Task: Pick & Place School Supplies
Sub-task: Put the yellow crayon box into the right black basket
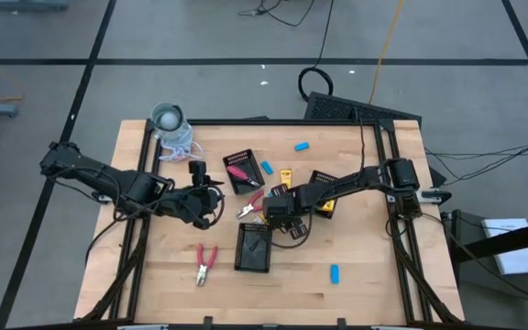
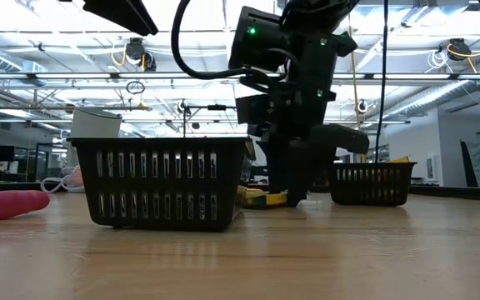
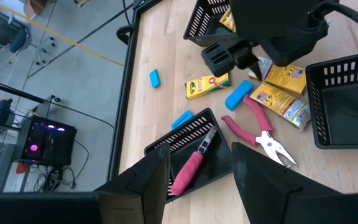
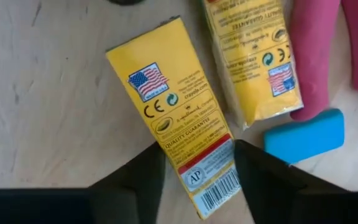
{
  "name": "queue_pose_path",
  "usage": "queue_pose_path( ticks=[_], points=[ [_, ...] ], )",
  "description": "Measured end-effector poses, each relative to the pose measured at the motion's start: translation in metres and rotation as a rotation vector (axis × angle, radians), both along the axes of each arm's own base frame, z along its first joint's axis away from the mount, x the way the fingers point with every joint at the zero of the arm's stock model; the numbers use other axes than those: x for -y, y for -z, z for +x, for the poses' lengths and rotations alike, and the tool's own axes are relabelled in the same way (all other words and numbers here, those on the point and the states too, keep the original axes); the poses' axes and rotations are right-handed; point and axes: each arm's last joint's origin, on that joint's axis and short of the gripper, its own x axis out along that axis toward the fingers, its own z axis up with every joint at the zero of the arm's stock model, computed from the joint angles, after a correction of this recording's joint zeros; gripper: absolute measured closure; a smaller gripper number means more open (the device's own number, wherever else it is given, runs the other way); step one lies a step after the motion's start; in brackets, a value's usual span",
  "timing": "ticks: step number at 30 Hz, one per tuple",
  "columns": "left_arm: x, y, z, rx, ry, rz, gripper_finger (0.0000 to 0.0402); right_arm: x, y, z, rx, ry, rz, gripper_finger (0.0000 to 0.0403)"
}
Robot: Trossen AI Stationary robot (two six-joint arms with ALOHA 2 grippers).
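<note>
Hanging low over the middle of the wooden table (image 1: 154, 266), the right gripper (image 4: 196, 163) has its two dark fingers spread on either side of a yellow crayon box (image 4: 176, 106) that lies flat on the wood; the fingers are released, and whether they touch the box's edges cannot be told. A second yellow crayon box (image 4: 253, 59) lies just beside the first, with a light-blue eraser (image 4: 304, 137) touching its lower end and the red handles of a pair of pliers (image 4: 328, 50) next to it.

From above, the left gripper (image 1: 211, 197) sits left of centre, near a black slotted tray (image 1: 242, 170). Its wrist view shows the fingers apart and gripping nothing, above that tray, which holds a pair of red-handled pliers (image 3: 191, 165). Another blue eraser (image 3: 181, 119) leans at the tray's outer edge, one more (image 3: 155, 78) lies alone further off, and a third crayon box (image 3: 207, 86) rests between them and the right arm.

Elsewhere on the table, a pair of pliers (image 1: 205, 262) lies near the front left, beside an empty-looking black tray (image 1: 254, 247). Single blue erasers sit at the front right (image 1: 335, 272) and near the back edge (image 1: 302, 145). A grey-white cup (image 1: 168, 117) stands at the back left corner.
</note>
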Motion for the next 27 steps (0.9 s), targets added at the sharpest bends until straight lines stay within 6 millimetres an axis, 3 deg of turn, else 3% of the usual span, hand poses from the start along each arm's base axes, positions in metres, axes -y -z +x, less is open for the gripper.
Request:
queue_pose_path(
  ticks=[13,27],
  points=[
    [0.0,0.0,0.0,0.002,-0.003,-0.003,0.0225,-0.023,0.0,-0.003,0.023,0.068,-0.087,0.0371],
    [0.0,0.001,-0.001,-0.008,-0.002,0.002,0.0225,-0.035,-0.01,-0.017,-0.003,0.154,-0.149,0.038]
  ],
)
